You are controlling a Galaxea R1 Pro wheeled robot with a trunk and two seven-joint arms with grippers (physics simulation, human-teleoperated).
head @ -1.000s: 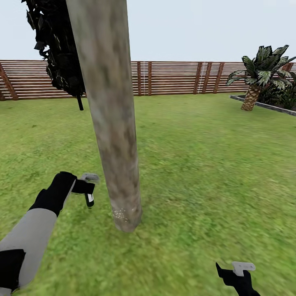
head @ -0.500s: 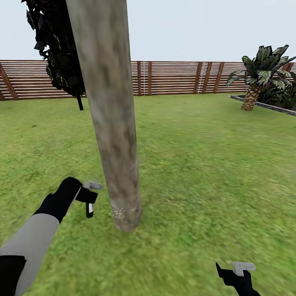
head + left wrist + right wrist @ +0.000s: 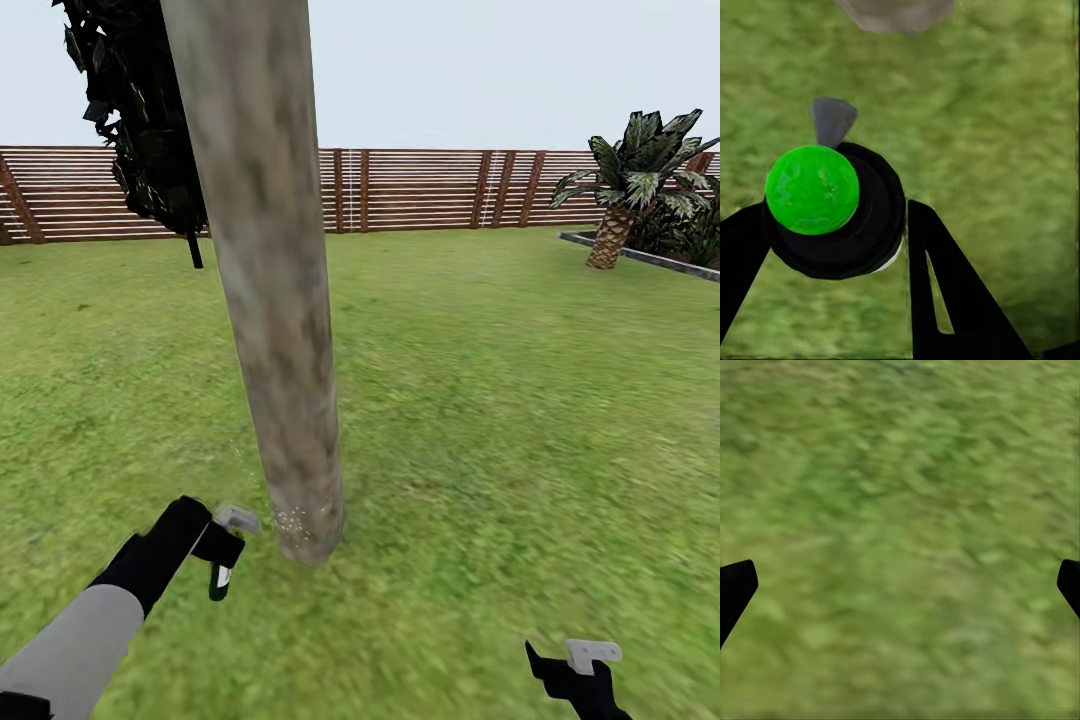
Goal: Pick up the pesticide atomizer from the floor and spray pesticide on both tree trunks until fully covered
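Beside the base of one tree trunk, my left gripper clamps the pesticide atomizer, mostly hidden in the head view. White pesticide specks dot the bark. My right gripper, half cut off, hangs spread over grass.

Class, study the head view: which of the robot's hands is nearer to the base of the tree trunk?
Left. The left hand, holding the atomizer, sits low beside the trunk, close to its base. The right hand is far off across the grass.
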